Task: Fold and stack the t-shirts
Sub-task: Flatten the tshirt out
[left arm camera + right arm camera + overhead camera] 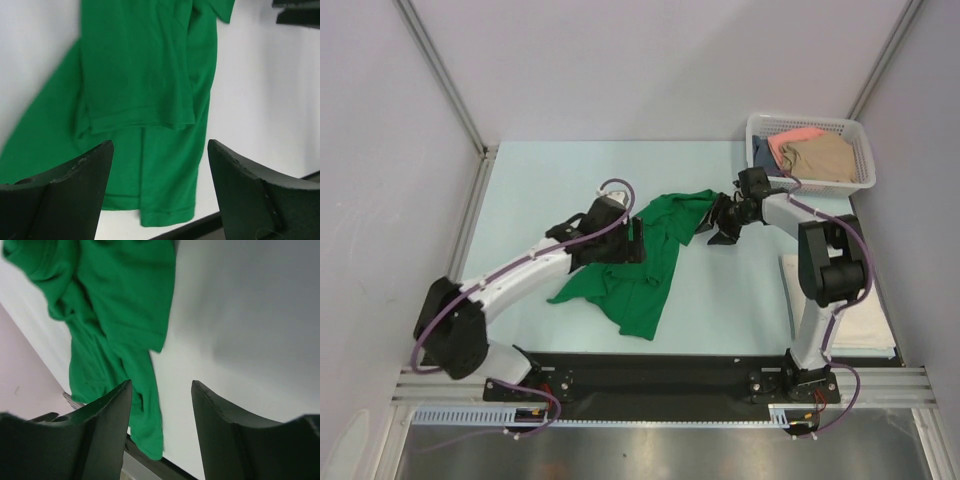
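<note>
1. Green shirt point(645, 270): lies loose and unfolded at the centre of the top view, running from upper right to lower left across the pale table point(540, 190). Several layers overlap, and one hemmed edge crosses the body in the left wrist view.
2. Handling, as a judgement: the cloth is light, soft and limp. It will sag and bunch when lifted, drag on the table surface, and hold no crease unless pressed flat.
3. Where to hold, as a judgement: pinch a single layer at two outer points, such as shoulder corners or hem corners. A pinch at the rumpled middle would gather several layers at once.
4. Left gripper point(160, 145): hovers over the shirt's left-centre part. Its jaws stand wide apart and empty, with green cloth in view between them below.
5. Right gripper point(161, 385): sits at the shirt's upper right end. Its jaws are parted and grip nothing, with the cloth's edge beside its left finger.
6. Cream-white shirt point(865, 325): lies flat and folded at the lower right of the top view, well apart from the green one.
7. Basket point(810, 118): stands at the upper right and contains a salmon-pink shirt point(795, 136), a tan shirt point(828, 157) and a dark blue shirt point(761, 152), all crumpled.
</note>
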